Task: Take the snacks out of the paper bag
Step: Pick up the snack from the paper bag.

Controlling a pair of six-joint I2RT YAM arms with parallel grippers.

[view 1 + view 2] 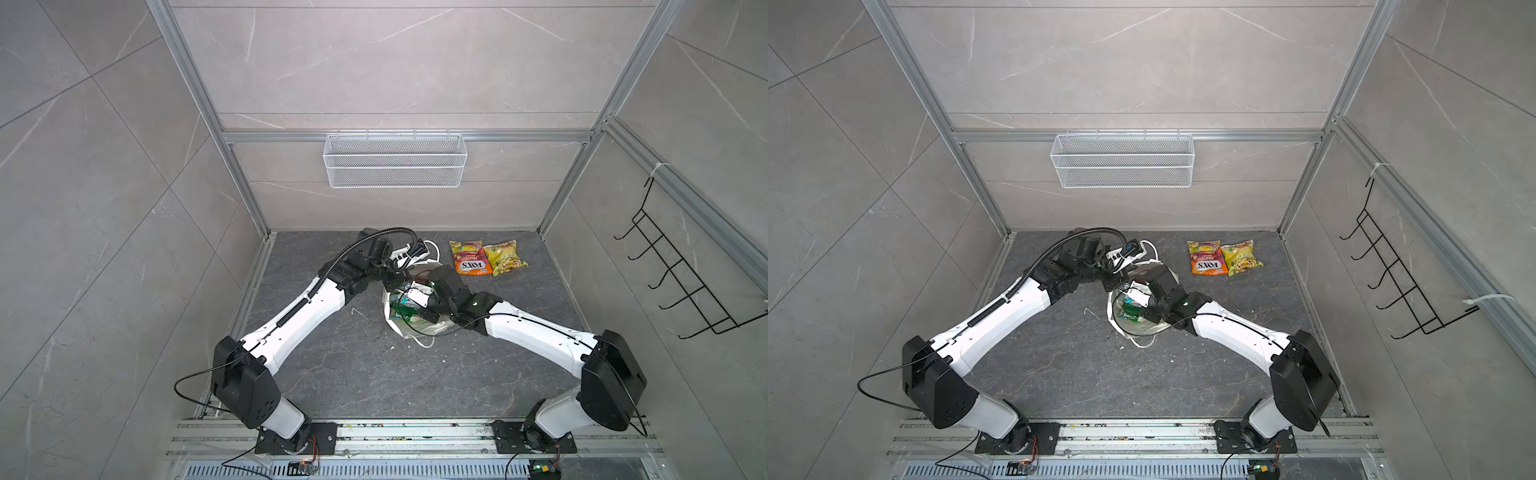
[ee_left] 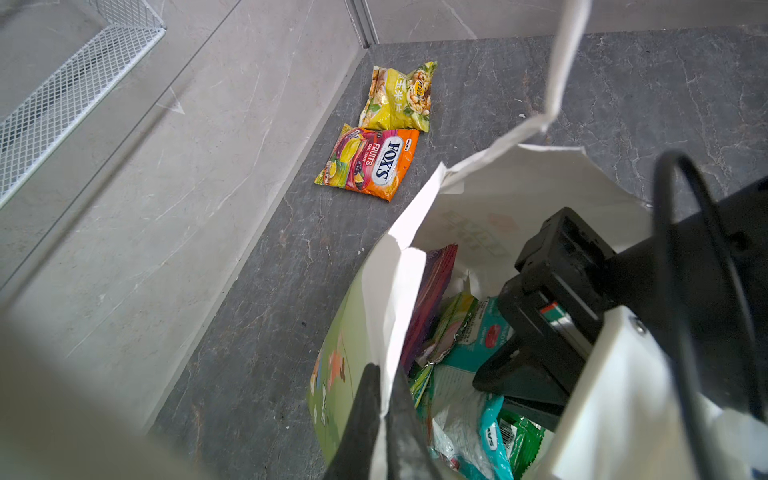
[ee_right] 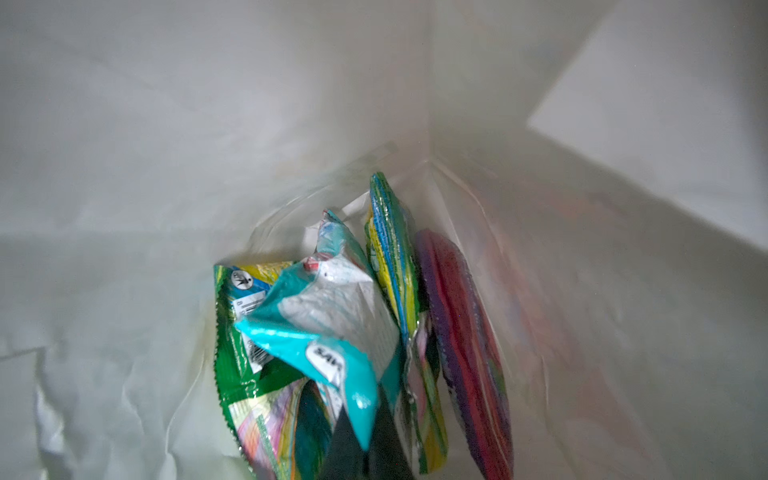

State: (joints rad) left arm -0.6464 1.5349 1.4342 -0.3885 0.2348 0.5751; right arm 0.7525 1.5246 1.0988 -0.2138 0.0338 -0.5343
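Left end effector [image 2: 384,419] is closed on the rim of the paper bag [image 2: 490,195]. One finger sits on the pale green outer face and one inside, with white paper pinched between them. The bag stands on the counter [image 1: 353,374] with its mouth open upward, under both wrists in both top views.

Right end effector [image 3: 365,453] is down inside the bag, clamped on a corner of the teal packet [image 3: 328,332]; we see the teal film run straight into the gap between its dark fingers. The green packet [image 3: 237,353], barcode showing, lies right beside that grip and touches the teal one. On the other side of the grip the striped packet [image 3: 390,249] stands on edge in yellow, blue and green. Next to it the purple packet [image 3: 465,332] leans along the bag wall. All four are inside the bag.

Outside the bag, the orange FOX'S packet [image 1: 469,259] and the yellow packet [image 1: 505,257] lie flat on the counter with their edges touching. They are beyond the right end effector, toward the back wall and clear of the bag. The mesh basket [image 1: 395,162] hangs on that wall, farther out past both end effectors.
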